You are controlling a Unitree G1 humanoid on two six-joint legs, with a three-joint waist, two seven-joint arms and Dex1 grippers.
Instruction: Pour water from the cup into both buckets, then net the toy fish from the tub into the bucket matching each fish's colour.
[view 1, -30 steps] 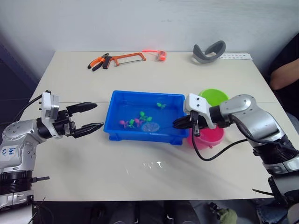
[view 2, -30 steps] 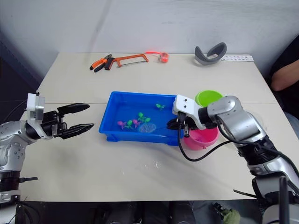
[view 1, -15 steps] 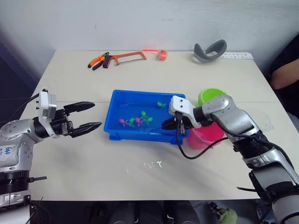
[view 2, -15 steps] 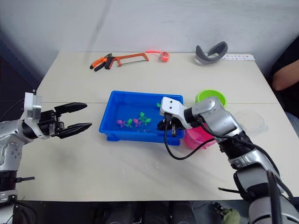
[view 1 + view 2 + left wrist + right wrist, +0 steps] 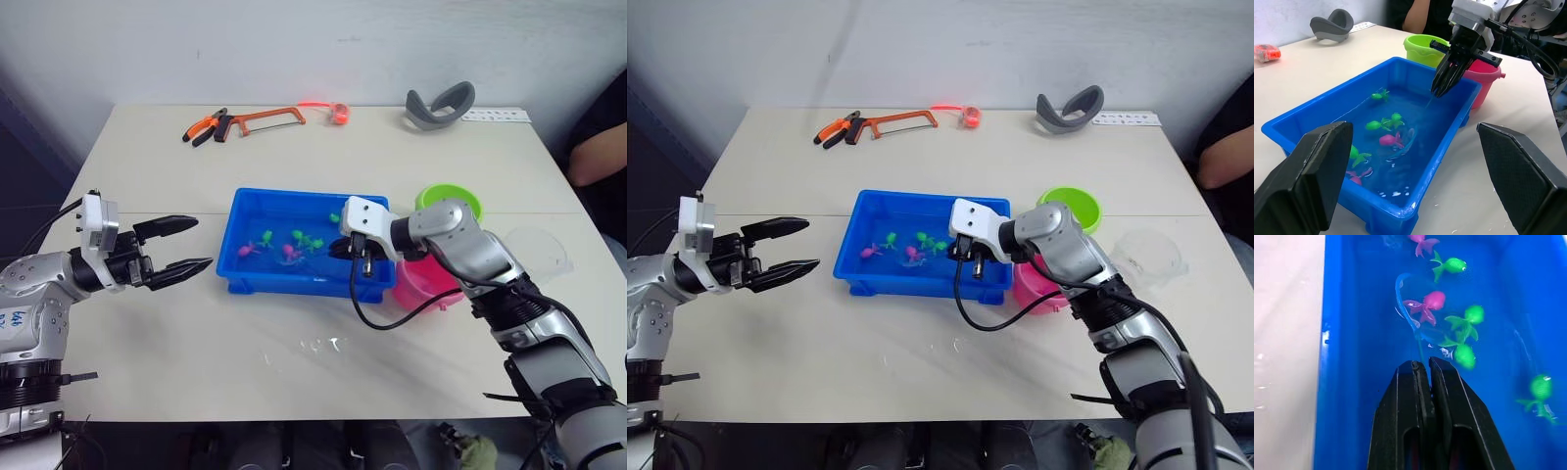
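Observation:
The blue tub (image 5: 284, 284) holds water and several small green and pink toy fish (image 5: 1452, 265). My right gripper (image 5: 1424, 363) hangs over the tub's right end, shut on the net's thin handle. The net (image 5: 1400, 301) has its blue hoop under water beside a pink fish (image 5: 1431, 300). The lime green bucket (image 5: 449, 203) and the pink bucket (image 5: 428, 284) stand just right of the tub. The clear cup (image 5: 539, 251) sits further right on the table. My left gripper (image 5: 204, 242) is open and empty, raised above the table, left of the tub.
A hacksaw (image 5: 271, 119), orange pliers (image 5: 204, 129) and a small red object (image 5: 339, 113) lie at the table's far edge, with a grey curved object (image 5: 441, 106) to their right. A person's arm (image 5: 594, 163) shows at the right. Water drops (image 5: 319, 345) lie before the tub.
My right gripper has moved left along the tub, drawing the net through the water. The fish have drifted leftward. My left arm has stayed put.

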